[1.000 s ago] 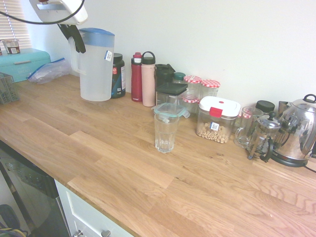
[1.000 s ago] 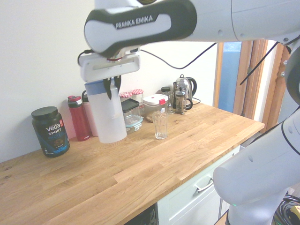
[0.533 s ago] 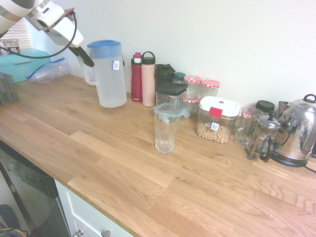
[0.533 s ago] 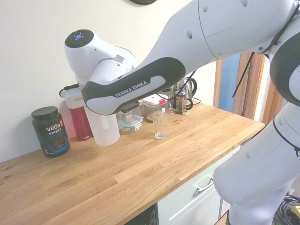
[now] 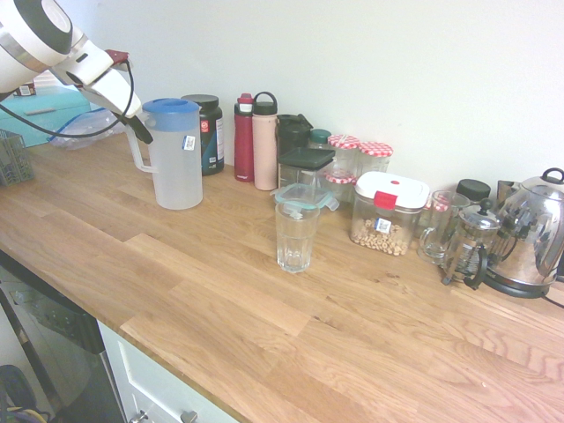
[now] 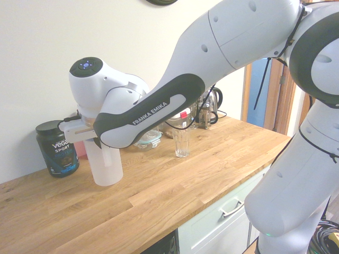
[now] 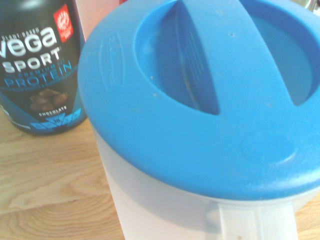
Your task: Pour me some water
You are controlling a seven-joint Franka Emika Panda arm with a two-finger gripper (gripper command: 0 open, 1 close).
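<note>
While the gripper (image 5: 138,134) in the upper left of the first exterior view is clamped on the handle of the jug (image 5: 174,159), the jug stands upright on the counter (image 5: 220,291), or just above it, left of centre. The glass (image 5: 296,236) sits mid-frame, well apart, with what looks like a little water (image 5: 294,258) at its bottom; that is hard to tell. To my eye the jug is being set down, so the grip should hold until the base sits flat.

From the second exterior view the arm hides the fingers; the jug (image 6: 104,168) shows at lower left beside the dark protein tub (image 6: 56,147), the glass (image 6: 181,143) nearer centre.

Close up, the wrist view fills with the blue lid (image 7: 210,110), the tub (image 7: 40,65) at upper left. Nearness to that tub calls for a straight release.
</note>
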